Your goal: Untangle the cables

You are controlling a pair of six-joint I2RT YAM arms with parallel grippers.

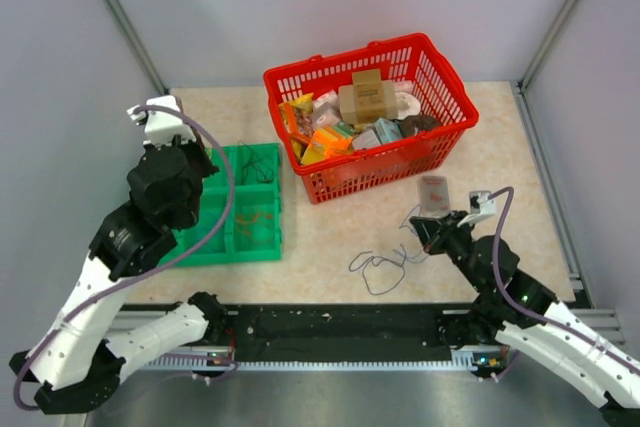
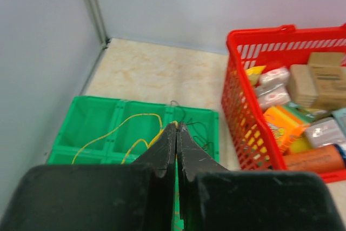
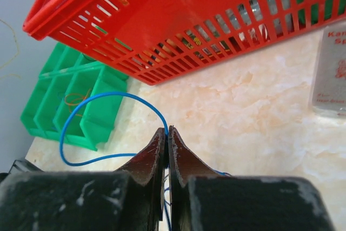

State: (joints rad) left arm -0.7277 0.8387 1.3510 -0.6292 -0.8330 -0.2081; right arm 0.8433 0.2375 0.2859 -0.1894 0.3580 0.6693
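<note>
My left gripper (image 2: 177,125) is shut on a thin yellow wire (image 2: 116,128) that loops over the green compartment tray (image 2: 86,120). A black wire (image 2: 201,132) lies in the tray's right compartment. In the top view the left gripper (image 1: 205,175) hangs over the tray (image 1: 250,250), which also holds an orange wire (image 1: 258,217). My right gripper (image 3: 167,130) is shut on a blue wire (image 3: 102,97) that arcs out to the left above the table. In the top view the right gripper (image 1: 418,230) is just right of a loose tangle of dark wires (image 1: 383,267) on the table.
A red basket (image 1: 330,182) full of packaged goods stands behind the middle of the table, close in front of the right gripper (image 3: 178,36). A small flat packet (image 1: 433,194) lies by the right gripper. Grey walls enclose the table.
</note>
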